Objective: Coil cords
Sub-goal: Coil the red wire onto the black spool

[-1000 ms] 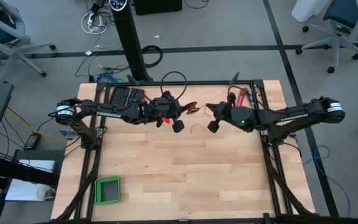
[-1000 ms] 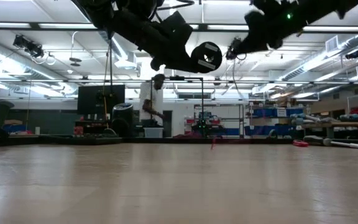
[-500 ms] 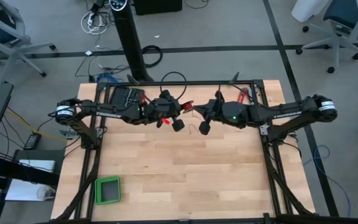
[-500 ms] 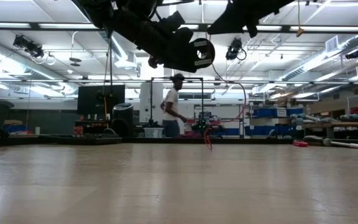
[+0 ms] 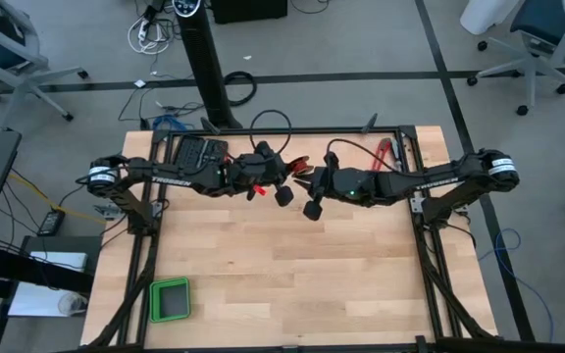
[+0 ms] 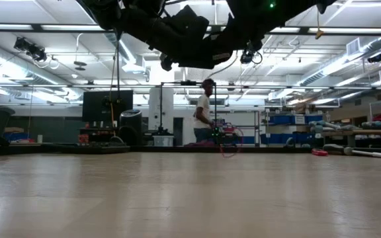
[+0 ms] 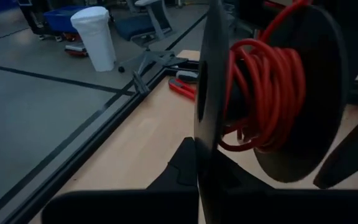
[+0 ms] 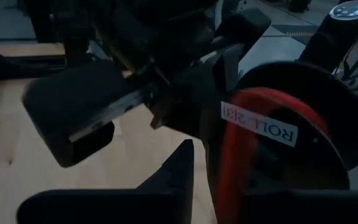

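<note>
Above the far middle of the wooden table (image 5: 292, 275), the red cord (image 7: 263, 93) sits wound on a black spool (image 7: 303, 87), with a loose loop of it hanging down in the low view (image 6: 230, 142). The left gripper (image 5: 281, 186) is clenched on the spool. The right gripper (image 5: 314, 196) is right beside it, fingers slightly open beside the spool's labelled flange (image 8: 260, 121). A red-handled tool (image 5: 383, 150) lies at the far right edge, and a green tray (image 5: 170, 300) sits near the front left corner. A person (image 6: 205, 119) stands in the room beyond.
</note>
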Action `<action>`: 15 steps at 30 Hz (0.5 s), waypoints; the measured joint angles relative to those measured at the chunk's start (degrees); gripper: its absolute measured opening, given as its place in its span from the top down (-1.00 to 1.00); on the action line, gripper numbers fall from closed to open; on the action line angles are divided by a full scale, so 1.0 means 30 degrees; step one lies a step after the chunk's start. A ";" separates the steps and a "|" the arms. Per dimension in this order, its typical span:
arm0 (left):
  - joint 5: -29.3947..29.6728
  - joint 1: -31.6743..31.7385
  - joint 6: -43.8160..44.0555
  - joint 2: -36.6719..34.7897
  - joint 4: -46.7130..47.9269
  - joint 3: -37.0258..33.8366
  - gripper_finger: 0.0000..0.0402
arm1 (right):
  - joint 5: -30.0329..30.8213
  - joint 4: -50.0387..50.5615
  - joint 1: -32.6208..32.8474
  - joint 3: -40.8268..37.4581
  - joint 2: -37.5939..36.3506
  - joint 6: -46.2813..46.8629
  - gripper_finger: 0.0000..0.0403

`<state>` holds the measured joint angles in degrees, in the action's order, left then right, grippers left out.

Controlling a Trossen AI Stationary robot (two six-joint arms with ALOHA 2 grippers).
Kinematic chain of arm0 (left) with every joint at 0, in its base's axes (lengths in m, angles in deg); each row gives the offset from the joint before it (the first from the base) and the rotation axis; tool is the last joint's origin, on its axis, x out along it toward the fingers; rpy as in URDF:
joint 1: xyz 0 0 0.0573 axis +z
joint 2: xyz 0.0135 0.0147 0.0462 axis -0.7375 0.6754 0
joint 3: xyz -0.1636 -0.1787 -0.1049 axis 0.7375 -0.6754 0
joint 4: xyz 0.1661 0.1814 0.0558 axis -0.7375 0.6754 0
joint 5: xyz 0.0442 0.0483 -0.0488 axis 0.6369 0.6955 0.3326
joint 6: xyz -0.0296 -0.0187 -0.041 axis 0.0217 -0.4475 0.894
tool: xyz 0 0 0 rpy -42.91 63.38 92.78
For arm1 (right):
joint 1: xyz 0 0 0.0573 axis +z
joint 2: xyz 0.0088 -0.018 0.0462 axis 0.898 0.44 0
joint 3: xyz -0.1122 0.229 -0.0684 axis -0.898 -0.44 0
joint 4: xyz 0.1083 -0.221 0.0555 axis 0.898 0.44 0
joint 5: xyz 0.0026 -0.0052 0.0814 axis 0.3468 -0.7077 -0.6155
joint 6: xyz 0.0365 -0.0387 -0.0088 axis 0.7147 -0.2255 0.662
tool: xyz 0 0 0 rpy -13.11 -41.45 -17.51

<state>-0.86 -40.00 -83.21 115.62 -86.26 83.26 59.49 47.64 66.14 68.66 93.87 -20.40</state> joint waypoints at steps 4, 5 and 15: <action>0.0005 -0.0130 0.0001 0.0000 -0.0074 0.0000 1.00 | 0.0042 0.0113 0.0331 0.0000 -0.0237 -0.0137 0.77; -0.0015 -0.0144 0.0001 0.0000 -0.0059 0.0000 1.00 | 0.0111 0.0089 0.0546 0.0000 -0.0391 -0.0252 0.78; 0.0231 -0.0150 0.0007 0.0000 -0.0104 0.0000 1.00 | 0.1457 0.3244 0.1778 0.0000 -0.0772 0.1594 0.82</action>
<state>-0.16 -40.45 -83.18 115.62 -86.57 83.26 63.86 57.37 71.47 68.66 91.55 -15.62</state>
